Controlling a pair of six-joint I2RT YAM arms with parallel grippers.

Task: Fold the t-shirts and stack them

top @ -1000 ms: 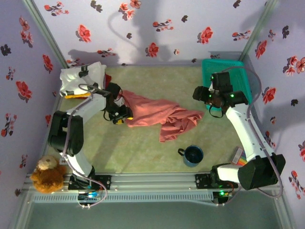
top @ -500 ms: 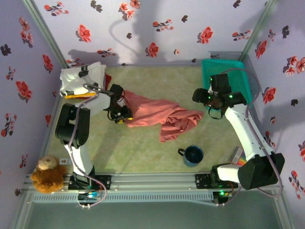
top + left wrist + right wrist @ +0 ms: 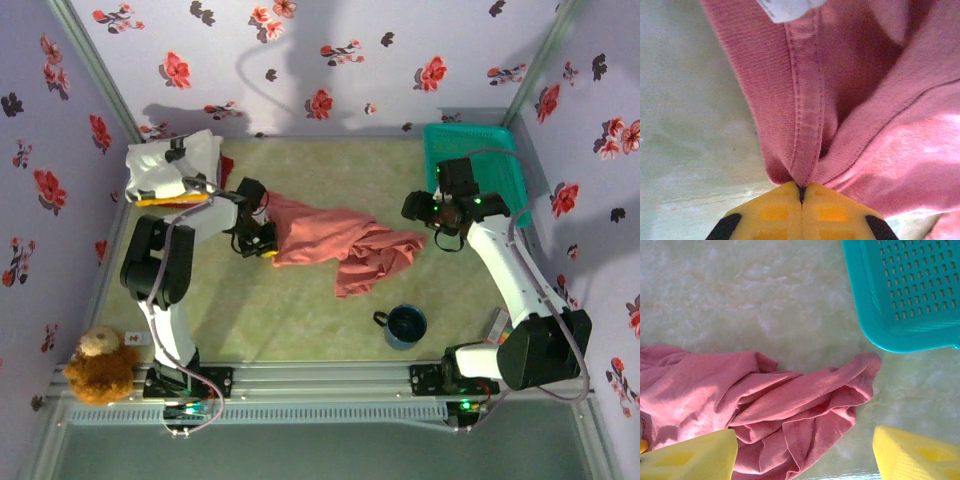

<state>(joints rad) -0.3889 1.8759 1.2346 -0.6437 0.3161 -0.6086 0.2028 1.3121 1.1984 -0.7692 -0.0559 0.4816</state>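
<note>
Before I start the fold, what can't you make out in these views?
- Salmon-pink t-shirt: sleeves and hem are buried in its own folds in the top view. The left wrist view is too close, and its white label is cut by the top edge.
- Corner pile under the white t-shirt: too small to count in the top view, and the left arm overlaps it.
- Teal basket: partly covered by the right arm in the top view, and cut by the frame edge in the right wrist view.

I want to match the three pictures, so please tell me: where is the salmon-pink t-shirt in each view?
Top external: the salmon-pink t-shirt lies crumpled mid-picture, its left edge at the left gripper.
Left wrist: upper and right part, a seamed edge pinched in the shut gripper at the bottom.
Right wrist: lower left, below the teal basket.
Shared landmark: the pale green table.
</note>
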